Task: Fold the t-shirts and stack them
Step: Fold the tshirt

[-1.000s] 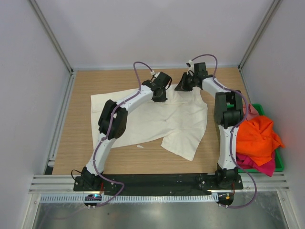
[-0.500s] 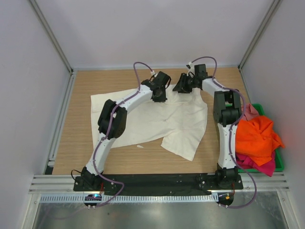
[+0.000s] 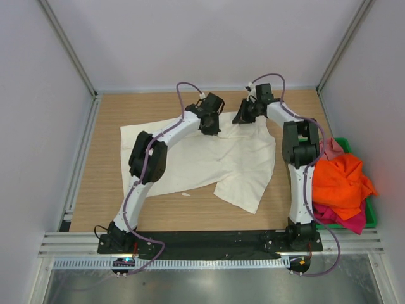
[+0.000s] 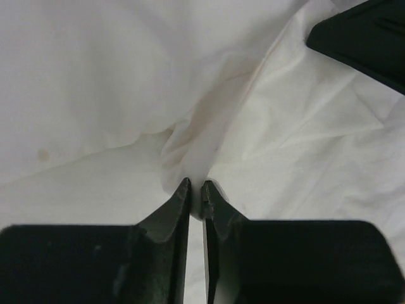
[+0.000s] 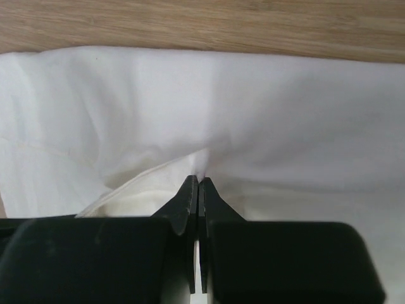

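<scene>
Wooden table (image 3: 104,190) carries the cream-white t-shirt (image 3: 202,161), spread out flat and wrinkled. Both arms reach far forward, wrists tipped down near its far edge. The left gripper (image 4: 196,185) and right gripper (image 5: 199,179) each pinch a raised fold of it.

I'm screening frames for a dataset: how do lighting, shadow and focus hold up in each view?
Top external: even light, sharp, faint shadows on the cream-white t-shirt. Left wrist: cloth bright and soft-focused, the left gripper a featureless black silhouette. Right wrist: the right gripper equally dark, table grain slightly blurred.
</scene>
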`<state>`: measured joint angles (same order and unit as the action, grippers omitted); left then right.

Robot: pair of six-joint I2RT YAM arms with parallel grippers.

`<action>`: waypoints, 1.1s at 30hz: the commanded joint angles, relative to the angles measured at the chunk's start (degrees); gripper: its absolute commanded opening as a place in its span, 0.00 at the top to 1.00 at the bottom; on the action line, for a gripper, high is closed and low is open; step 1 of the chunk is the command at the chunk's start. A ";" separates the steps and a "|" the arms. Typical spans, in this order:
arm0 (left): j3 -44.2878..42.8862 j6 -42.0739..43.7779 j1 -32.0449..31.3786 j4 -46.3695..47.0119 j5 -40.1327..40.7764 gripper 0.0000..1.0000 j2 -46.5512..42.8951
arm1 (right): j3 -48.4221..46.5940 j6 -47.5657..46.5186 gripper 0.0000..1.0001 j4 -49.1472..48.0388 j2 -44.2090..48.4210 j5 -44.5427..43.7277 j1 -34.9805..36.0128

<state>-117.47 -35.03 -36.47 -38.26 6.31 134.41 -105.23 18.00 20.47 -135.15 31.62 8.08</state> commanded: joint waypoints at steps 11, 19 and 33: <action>1.71 13.75 0.96 4.51 -13.15 1.00 -3.63 | 11.86 -11.59 0.99 11.79 26.42 -10.44 0.53; 3.65 19.20 0.96 4.60 -13.96 1.00 -7.04 | 23.74 -10.36 0.99 12.94 34.50 -17.90 3.70; 17.70 30.89 -1.23 3.37 -17.46 0.99 -19.26 | 29.56 -7.81 0.99 10.46 34.07 -23.62 3.70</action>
<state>-103.28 -8.60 -37.34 -33.43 -8.91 118.76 -75.44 9.63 29.89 -103.53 11.66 12.27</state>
